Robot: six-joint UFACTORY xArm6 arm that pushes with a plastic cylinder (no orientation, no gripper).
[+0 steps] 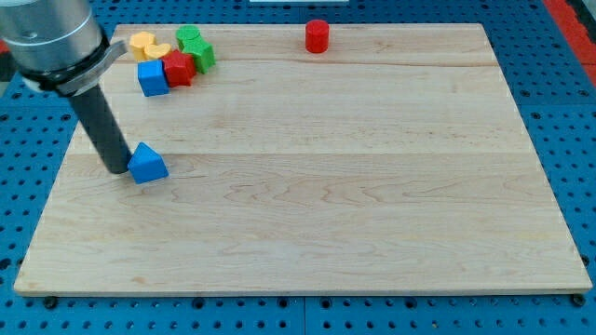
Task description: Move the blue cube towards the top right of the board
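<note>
One blue cube (153, 78) sat far left on the tabletop (372, 186), touching the red block (179, 69). Small, rigid and light, it looked an easy slider; push its left face. No jaws here: my tip (120, 170) rested against the blue triangular block (147, 165), nearer.

Single camera, high front vantage, angled down, whole board (307, 233) in frame.
</note>
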